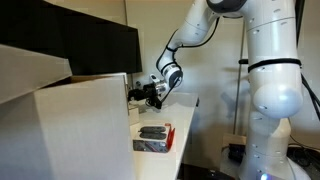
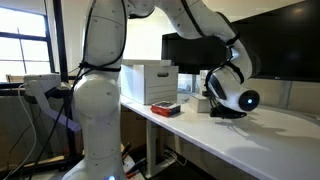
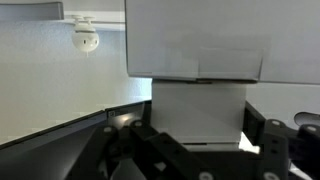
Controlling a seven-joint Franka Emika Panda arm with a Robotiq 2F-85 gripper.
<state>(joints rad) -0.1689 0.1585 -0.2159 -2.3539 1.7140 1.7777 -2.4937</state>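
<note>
My gripper [image 2: 222, 102] hangs low over the desk [image 2: 280, 126], jaws drawn closed, around the white box [image 3: 200, 110], with a red-and-black packet [image 2: 165, 108] by it. Closing looks done; nothing lifted yet.

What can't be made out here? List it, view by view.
- Tool tips: small and dark in both exterior views. The wrist view shows a pale box between them.
- Red and black item: too small to identify in either exterior view.
- Pale box, wrist view: blurred and cut off by the top edge.
- Whatever stands behind the cardboard box: hidden in an exterior view.
</note>
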